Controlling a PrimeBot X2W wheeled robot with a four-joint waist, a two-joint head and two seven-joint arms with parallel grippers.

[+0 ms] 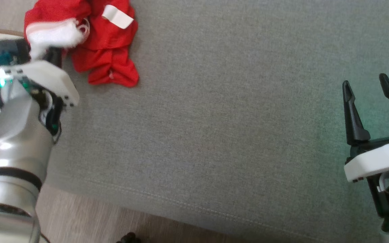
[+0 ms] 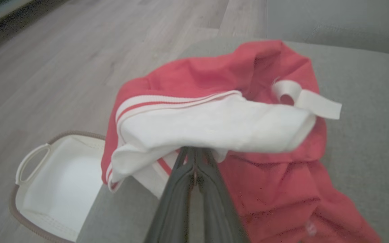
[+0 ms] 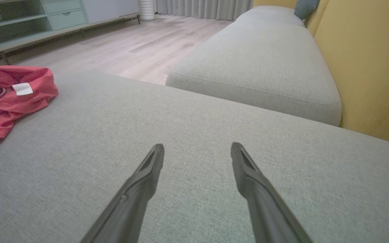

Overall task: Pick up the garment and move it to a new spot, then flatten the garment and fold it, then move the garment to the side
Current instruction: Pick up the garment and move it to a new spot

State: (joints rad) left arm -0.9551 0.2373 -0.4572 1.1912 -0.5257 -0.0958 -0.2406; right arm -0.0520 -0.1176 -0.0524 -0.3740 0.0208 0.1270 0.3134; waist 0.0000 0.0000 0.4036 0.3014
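Step one, the pick-up. Our left gripper (image 2: pixel 194 157) is clamped on the white band (image 2: pixel 214 125) of the red garment (image 1: pixel 110 57), bunched at the far-left corner of the grey sofa cushion (image 1: pixel 231 128). Right gripper (image 1: pixel 365 82) gapes, idle, well apart. Next, we judge: lift, carry toward mid-cushion.

1. The crumpled red-and-white cloth garment (image 1: pixel 106 50) lies on the grey fabric sofa cushion (image 1: pixel 231 128), at its far left corner.
2. The white fabric basket (image 2: pixel 66 168) stands on the wood-plank floor (image 2: pixel 62 67), just left of that corner.
3. The right gripper (image 1: pixel 365 79) is over the cushion's right.
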